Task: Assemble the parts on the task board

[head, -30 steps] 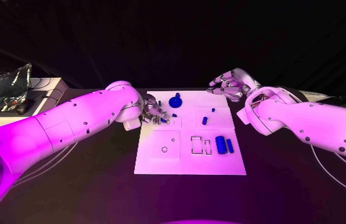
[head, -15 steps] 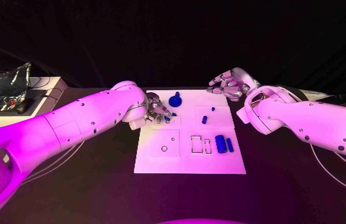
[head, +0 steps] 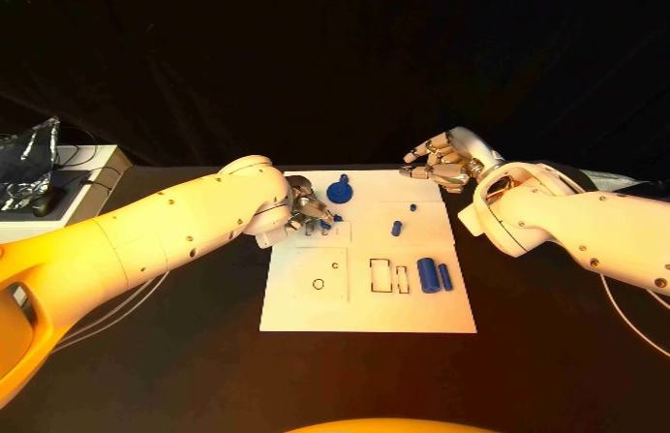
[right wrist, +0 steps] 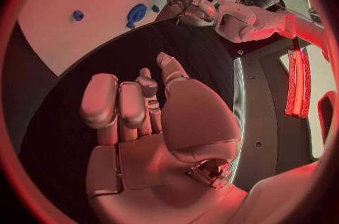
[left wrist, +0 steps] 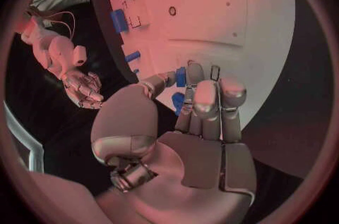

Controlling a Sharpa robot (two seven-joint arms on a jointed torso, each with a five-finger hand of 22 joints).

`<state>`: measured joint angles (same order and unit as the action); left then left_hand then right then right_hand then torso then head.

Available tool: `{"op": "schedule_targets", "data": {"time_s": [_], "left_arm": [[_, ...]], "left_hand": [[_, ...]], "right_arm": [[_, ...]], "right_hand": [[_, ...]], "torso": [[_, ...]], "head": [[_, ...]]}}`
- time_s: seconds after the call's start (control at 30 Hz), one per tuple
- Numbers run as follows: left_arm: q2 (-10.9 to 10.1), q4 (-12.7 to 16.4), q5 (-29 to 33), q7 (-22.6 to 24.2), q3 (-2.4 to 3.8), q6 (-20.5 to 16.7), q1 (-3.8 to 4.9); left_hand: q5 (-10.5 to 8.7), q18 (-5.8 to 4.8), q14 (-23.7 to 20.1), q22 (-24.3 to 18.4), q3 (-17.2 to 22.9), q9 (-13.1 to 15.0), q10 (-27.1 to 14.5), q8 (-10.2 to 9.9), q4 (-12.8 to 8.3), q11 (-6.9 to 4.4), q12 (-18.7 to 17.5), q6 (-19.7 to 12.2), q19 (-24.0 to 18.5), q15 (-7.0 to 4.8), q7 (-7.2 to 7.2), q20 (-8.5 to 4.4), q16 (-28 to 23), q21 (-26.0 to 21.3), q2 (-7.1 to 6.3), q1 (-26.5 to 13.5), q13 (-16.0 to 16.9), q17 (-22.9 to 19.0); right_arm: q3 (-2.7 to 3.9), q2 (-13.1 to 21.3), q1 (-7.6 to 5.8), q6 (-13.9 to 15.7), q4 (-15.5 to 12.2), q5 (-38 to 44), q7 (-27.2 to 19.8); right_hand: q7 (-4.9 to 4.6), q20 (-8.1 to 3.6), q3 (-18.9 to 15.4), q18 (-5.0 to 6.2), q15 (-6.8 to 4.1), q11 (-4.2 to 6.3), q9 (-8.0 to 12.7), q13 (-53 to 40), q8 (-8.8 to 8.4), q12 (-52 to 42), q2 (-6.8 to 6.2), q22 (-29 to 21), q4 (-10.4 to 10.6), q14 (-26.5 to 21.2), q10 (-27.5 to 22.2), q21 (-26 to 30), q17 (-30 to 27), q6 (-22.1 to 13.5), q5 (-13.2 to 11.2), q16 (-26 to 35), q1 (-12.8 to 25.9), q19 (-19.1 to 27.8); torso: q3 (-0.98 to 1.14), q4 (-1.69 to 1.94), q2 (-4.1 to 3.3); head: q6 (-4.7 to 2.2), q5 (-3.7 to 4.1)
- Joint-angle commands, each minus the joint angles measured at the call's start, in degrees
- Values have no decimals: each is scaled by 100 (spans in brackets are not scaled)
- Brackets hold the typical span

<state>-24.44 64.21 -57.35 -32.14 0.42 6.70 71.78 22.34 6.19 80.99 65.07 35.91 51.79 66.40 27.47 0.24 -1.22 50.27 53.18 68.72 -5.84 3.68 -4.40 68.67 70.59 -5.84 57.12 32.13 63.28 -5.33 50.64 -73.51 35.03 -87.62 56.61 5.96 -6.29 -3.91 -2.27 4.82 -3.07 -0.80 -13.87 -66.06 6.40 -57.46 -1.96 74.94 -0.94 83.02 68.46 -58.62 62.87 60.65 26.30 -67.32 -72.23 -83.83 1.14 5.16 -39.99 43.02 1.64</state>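
Left hand (head: 305,217) pinching a small blue part (left wrist: 181,77) over the task board (head: 370,307), right hand (head: 444,165) empty — fingers loosely spread

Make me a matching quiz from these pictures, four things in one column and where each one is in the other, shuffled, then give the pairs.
Things
1. left hand
2. right hand
3. two long blue parts
4. round blue part

Places
A. lying side by side on the near right part of the task board
B. off the board, over the black table past its far right corner
C. over the board's far left area, fingers round a small blue part
D. on the board near its far edge

Pairs: 1-C, 2-B, 3-A, 4-D
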Motion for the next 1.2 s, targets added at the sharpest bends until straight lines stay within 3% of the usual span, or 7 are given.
{"op": "schedule_targets", "data": {"time_s": [0.03,0.17,0.73,1.2], "left_arm": [[14,18,-211,-45,-5,20,-5],[1,40,-238,-71,-14,36,-7],[-38,123,-289,-100,-65,97,-8],[-7,67,-333,-63,-176,70,-36]], "left_hand": [[40,-73,41,11,606,218,259,48,-622,-221,35,280,27,-3,-282,-28,-12,-25,38,38,-15,13],[39,-86,41,26,610,245,186,112,-601,-226,96,283,36,-10,-298,-45,-38,-37,27,38,95,7],[38,-85,44,31,614,241,188,121,-601,-226,85,278,36,-10,-296,-43,-43,-45,26,44,110,9],[27,-87,50,80,618,217,188,144,-588,-223,52,267,55,-9,-294,-39,-49,-54,27,52,178,27]], "right_arm": [[1,-5,1,-114,-1,44,-24],[1,-5,1,-142,-2,44,-17],[1,-18,2,-208,12,44,-8],[1,-28,4,-224,15,44,-9]], "right_hand": [[-28,-14,2,45,-20,4,4,4,-13,38,-11,781,35,16,-30,39,-4,14,-1,21,43,-273],[-28,-14,2,45,-20,4,4,4,-13,38,-11,781,35,16,-30,39,-4,14,-1,21,43,-273],[-27,-14,-6,46,-20,4,6,4,-21,41,-21,778,49,15,-30,54,-11,20,-2,27,48,-271],[-27,-14,-6,46,-20,4,6,4,-21,41,-21,778,49,15,-30,54,-11,20,-2,27,48,-271]], "torso": [[0,-1,5],[6,0,6],[-4,-1,3],[0,-1,-2]], "head": [[16,3],[20,-5],[75,-35],[82,-33]]}}
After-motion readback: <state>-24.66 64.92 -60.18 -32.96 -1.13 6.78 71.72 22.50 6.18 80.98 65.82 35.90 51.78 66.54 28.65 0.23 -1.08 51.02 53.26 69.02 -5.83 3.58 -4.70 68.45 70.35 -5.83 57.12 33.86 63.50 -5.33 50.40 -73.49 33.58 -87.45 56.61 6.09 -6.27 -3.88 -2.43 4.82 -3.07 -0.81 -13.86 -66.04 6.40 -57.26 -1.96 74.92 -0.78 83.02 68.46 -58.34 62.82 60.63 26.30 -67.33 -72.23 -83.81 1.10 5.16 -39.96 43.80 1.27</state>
